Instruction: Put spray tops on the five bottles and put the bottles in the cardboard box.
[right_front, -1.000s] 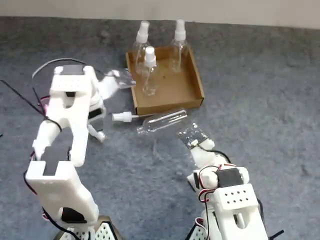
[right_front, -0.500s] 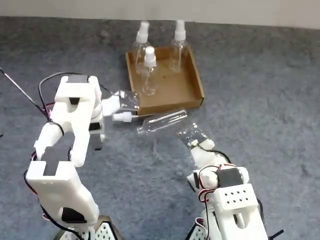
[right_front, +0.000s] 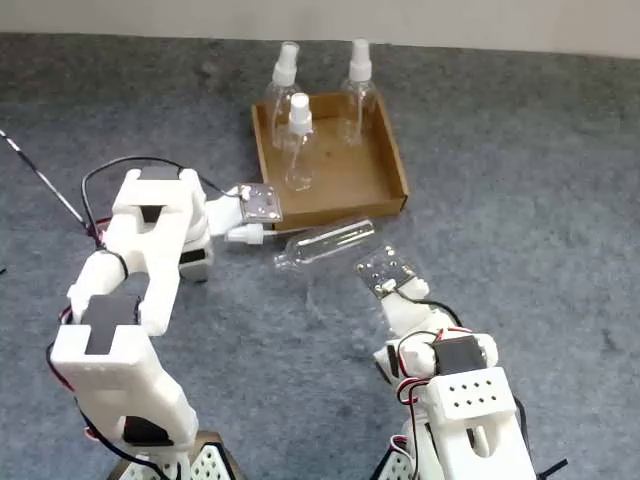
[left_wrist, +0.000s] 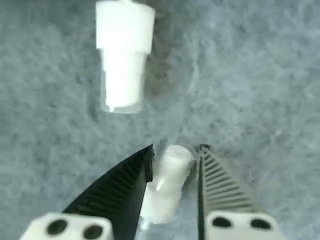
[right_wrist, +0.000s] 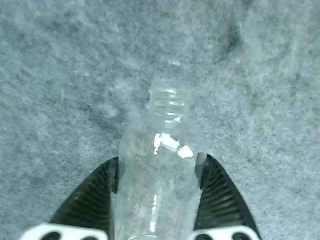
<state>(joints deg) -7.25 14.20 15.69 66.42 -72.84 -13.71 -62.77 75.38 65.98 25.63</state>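
Note:
A white spray top (left_wrist: 169, 180) lies on the grey carpet between the fingers of my left gripper (left_wrist: 176, 150), which is open and close on both sides of it. In the high view this gripper (right_front: 252, 215) hangs over the spray top (right_front: 245, 235) just left of the cardboard box (right_front: 392, 160). A second white spray top (left_wrist: 124, 55) lies farther off. My right gripper (right_wrist: 161, 160) is shut on a clear bottle (right_wrist: 160, 145) with a bare threaded neck. Another topless bottle (right_front: 325, 243) lies on its side between the box and the right gripper (right_front: 385, 270).
One bottle with a spray top (right_front: 298, 140) stands in the box. A second topped bottle (right_front: 356, 90) stands at the box's far wall, and a third (right_front: 283, 78) in its far left corner. Open carpet lies to the right and at the front.
My left gripper has swung from the box's left edge back and down over the loose spray top, now straddling it. The right arm and the lying bottle have not moved.

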